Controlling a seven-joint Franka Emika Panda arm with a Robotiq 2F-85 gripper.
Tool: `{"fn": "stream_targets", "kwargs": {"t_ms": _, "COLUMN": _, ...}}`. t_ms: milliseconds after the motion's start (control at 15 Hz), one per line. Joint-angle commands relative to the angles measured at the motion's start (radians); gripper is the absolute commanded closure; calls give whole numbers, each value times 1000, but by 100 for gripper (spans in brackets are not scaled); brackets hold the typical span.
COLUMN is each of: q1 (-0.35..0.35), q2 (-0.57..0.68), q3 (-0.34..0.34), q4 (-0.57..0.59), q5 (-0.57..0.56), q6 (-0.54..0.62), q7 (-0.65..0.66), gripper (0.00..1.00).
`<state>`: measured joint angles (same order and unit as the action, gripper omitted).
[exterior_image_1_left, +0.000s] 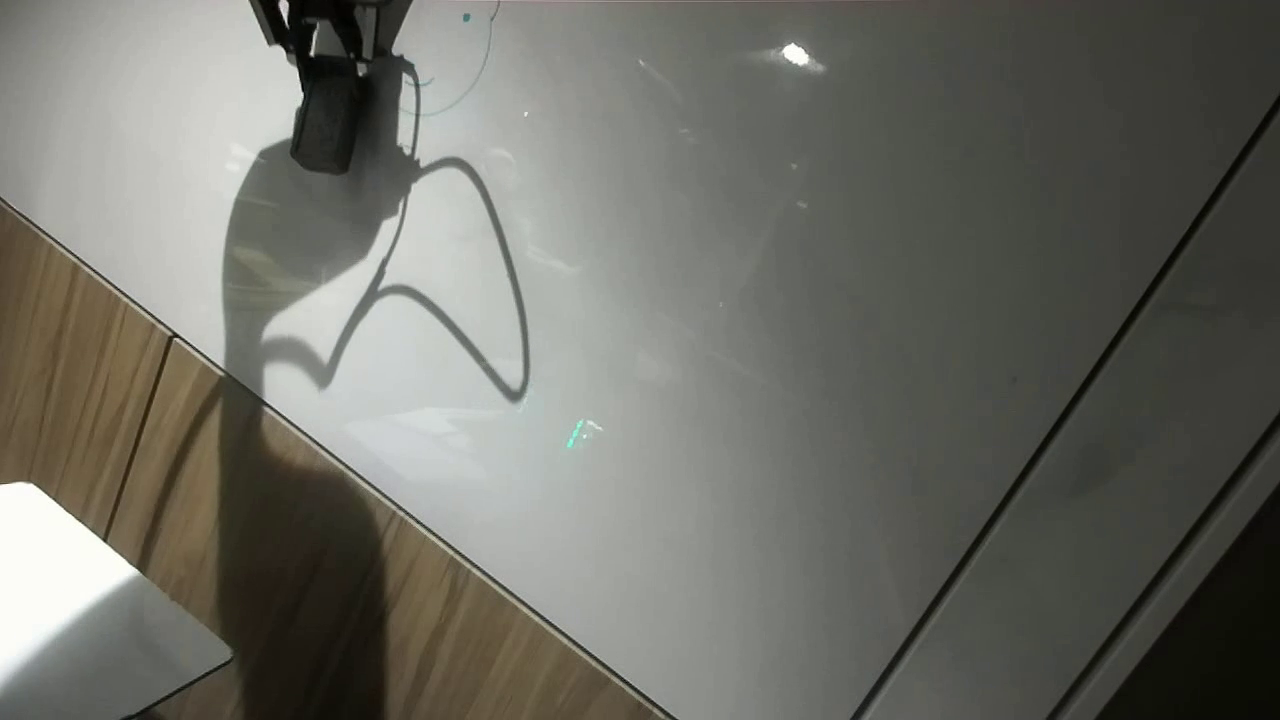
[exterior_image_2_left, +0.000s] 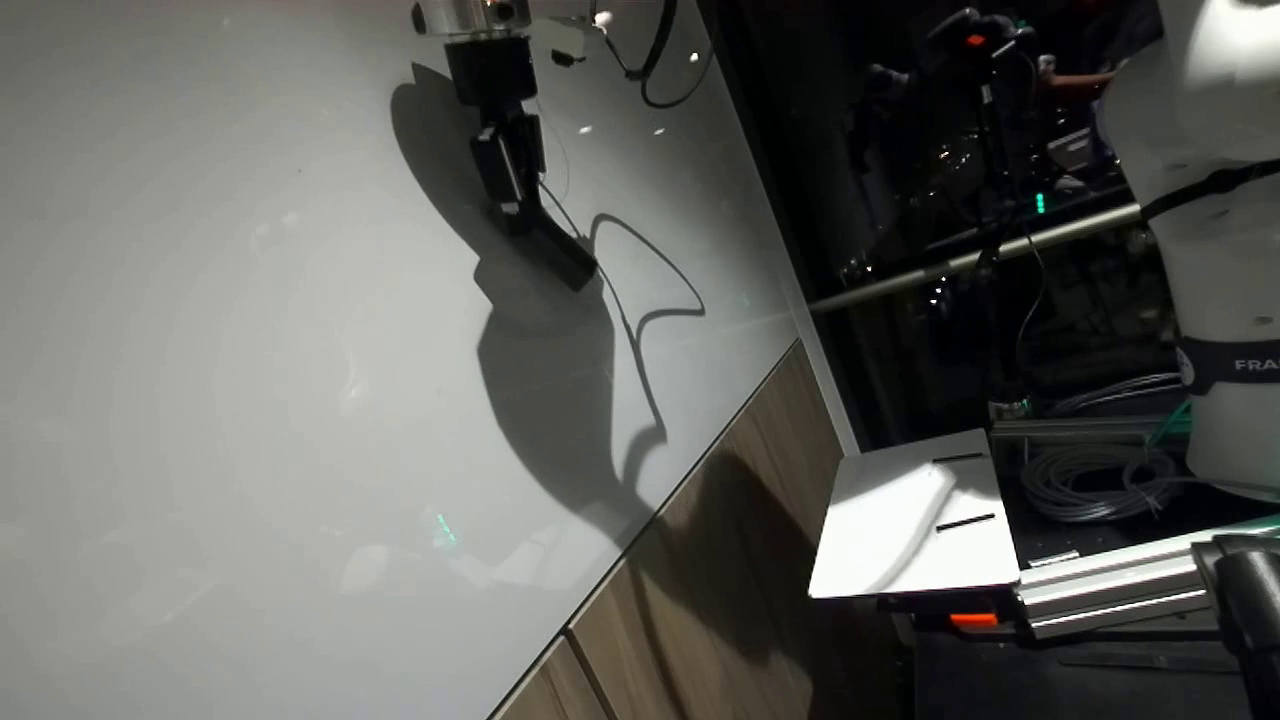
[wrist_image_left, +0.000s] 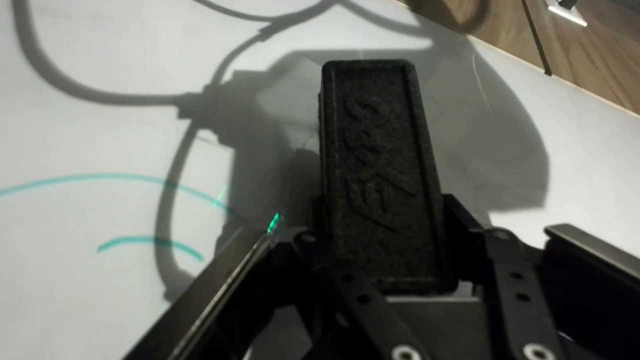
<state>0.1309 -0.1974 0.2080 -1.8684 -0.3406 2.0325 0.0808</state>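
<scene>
- In an exterior view, the claw (exterior_image_1_left: 335, 45) hangs in from the top edge, pinching a dark eraser (exterior_image_1_left: 325, 120) by its upper end.
- The eraser is over the upper left part of a glossy whiteboard (exterior_image_1_left: 760, 350), its free end pointing down.
- A large shadow (exterior_image_1_left: 300, 230) with looping cable shapes spreads from there across the whiteboard and onto the wooden panel (exterior_image_1_left: 60, 350) along its lower left edge.
- Just beside the claw, teal lines (exterior_image_1_left: 478, 80) curve on the whiteboard; a white plate (exterior_image_1_left: 110, 630) takes up the lower left corner of this view.
- In an exterior view, the claw hangs from the top and the eraser (exterior_image_2_left: 558, 252) slants down to the right from it; whether it touches the whiteboard is hard to tell from this angle.
- Well apart on the right are the white robot arm (exterior_image_2_left: 1220, 300), a coil of cable (exterior_image_2_left: 1100, 485) near its foot, and a metal rail (exterior_image_2_left: 1110, 595) meeting the white plate.
- In the wrist view, the claw shows at the bottom, its two fingers (wrist_image_left: 462, 225) on either side of the eraser's near end.
- The eraser's face carries raised lettering.
- Two of the teal lines (wrist_image_left: 110, 176) lie left of the eraser, crossed in part by the shadow.
</scene>
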Motion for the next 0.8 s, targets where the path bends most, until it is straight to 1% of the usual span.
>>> {"fn": "stream_targets", "kwargs": {"t_ms": 0, "q1": 28, "q2": -29, "q3": 42, "q4": 155, "q5": -22, "q6": -91, "q7": -3, "gripper": 69}}
{"fn": "stream_targets", "kwargs": {"t_ms": 67, "q1": 31, "q2": -22, "q3": 55, "q4": 217, "q5": -26, "q6": -122, "q7": -6, "gripper": 69}}
{"fn": "stream_targets", "kwargs": {"t_ms": 200, "q1": 31, "q2": -22, "q3": 71, "q4": 304, "q5": -41, "q6": -164, "q7": -15, "gripper": 69}}
{"fn": "stream_targets", "kwargs": {"t_ms": 400, "q1": 18, "q2": -6, "q3": 67, "q4": 382, "q5": -63, "q6": -181, "q7": -26, "gripper": 69}}
{"fn": "stream_targets", "kwargs": {"t_ms": 533, "q1": 7, "q2": 8, "q3": 52, "q4": 395, "q5": -60, "q6": -172, "q7": -33, "gripper": 69}}
{"fn": "stream_targets", "kwargs": {"t_ms": 733, "q1": -9, "q2": 38, "q3": 25, "q4": 385, "q5": -48, "q6": -150, "q7": -35, "gripper": 69}}
